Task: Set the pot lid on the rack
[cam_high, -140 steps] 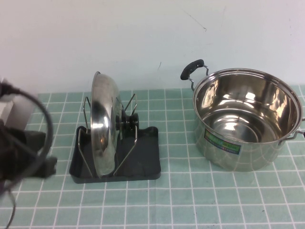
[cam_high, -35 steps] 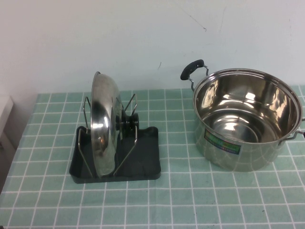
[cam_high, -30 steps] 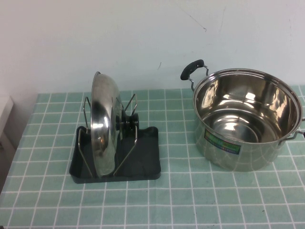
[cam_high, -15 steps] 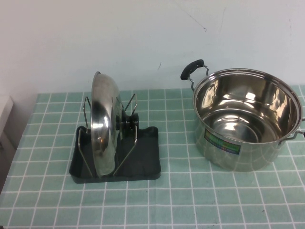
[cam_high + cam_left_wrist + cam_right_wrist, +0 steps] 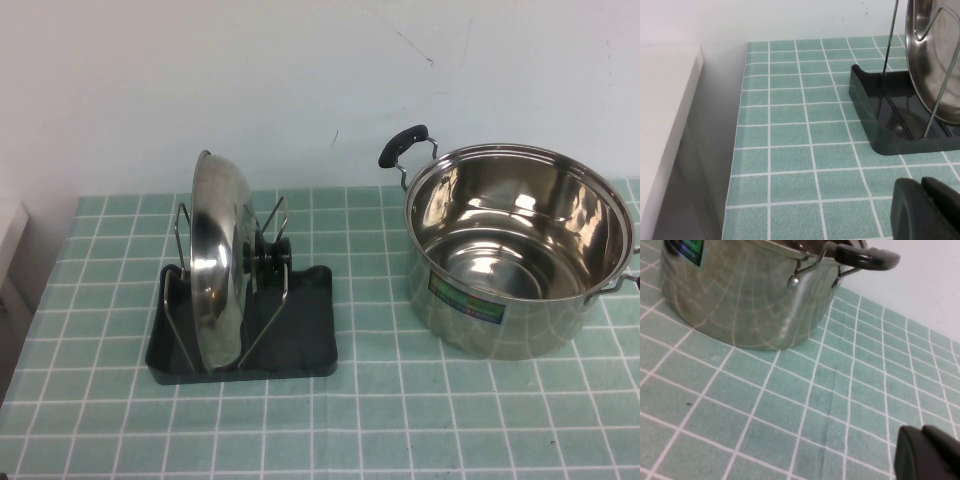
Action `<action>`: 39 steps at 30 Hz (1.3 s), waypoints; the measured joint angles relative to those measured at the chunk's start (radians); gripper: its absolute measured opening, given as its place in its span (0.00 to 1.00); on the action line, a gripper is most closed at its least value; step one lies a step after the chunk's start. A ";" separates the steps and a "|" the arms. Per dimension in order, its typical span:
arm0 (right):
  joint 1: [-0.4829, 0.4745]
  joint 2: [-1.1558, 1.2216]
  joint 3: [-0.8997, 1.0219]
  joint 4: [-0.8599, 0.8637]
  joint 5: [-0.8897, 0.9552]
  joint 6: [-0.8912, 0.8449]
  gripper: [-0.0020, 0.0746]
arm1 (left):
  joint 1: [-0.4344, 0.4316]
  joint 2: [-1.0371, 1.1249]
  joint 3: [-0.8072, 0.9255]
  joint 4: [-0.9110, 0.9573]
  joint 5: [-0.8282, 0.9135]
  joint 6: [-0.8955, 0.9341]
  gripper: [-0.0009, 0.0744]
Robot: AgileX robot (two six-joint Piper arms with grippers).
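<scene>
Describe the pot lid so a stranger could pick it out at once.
On the green checked tablecloth, left of the big open steel pot, sits a small dark plastic rack. Standing on edge between its wire dividers is the round, shiny steel pot lid, the only piece with a black centre knob.

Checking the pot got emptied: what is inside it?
Nothing shows inside the pot, only bare steel; its near inner wall is hidden. The lid stands in the rack. Left gripper and right gripper hang low over the table.
</scene>
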 joint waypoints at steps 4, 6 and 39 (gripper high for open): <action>0.000 0.000 -0.001 0.000 0.003 0.062 0.02 | 0.000 0.000 0.000 0.000 0.000 0.000 0.01; 0.000 0.000 -0.001 0.000 0.003 0.069 0.02 | 0.000 0.000 0.000 0.000 0.000 0.000 0.01; -0.138 -0.001 -0.001 -0.068 0.003 0.243 0.02 | 0.000 0.000 0.000 0.000 0.000 0.002 0.01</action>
